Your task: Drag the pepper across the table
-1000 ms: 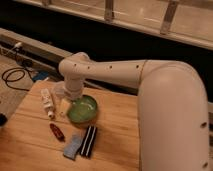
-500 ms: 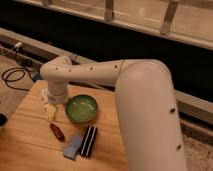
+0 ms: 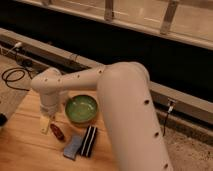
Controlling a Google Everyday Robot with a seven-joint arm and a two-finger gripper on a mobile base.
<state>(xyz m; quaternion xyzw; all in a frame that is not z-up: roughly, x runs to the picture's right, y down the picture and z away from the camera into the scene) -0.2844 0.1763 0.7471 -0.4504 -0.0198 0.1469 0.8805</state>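
Observation:
The pepper [image 3: 57,132] is a small dark red, glossy piece lying on the light wooden table [image 3: 25,150], left of centre. My white arm sweeps in from the lower right. Its wrist points down over the table's left side. The gripper [image 3: 47,114] hangs under that wrist, just up and left of the pepper and apart from it. It is open and holds nothing. The wrist hides most of it.
A white tube-like bottle [image 3: 45,125] lies behind the pepper, hidden by the wrist. A green bowl [image 3: 81,109] sits to the right. A black-and-white striped block [image 3: 90,141] and a grey-blue pad [image 3: 72,146] lie nearer the front. Cables [image 3: 12,77] run on the floor at left.
The arm has swung left and stretched out, carrying the wrist from above the bowl to above the bottle and pepper. The objects on the table have not moved.

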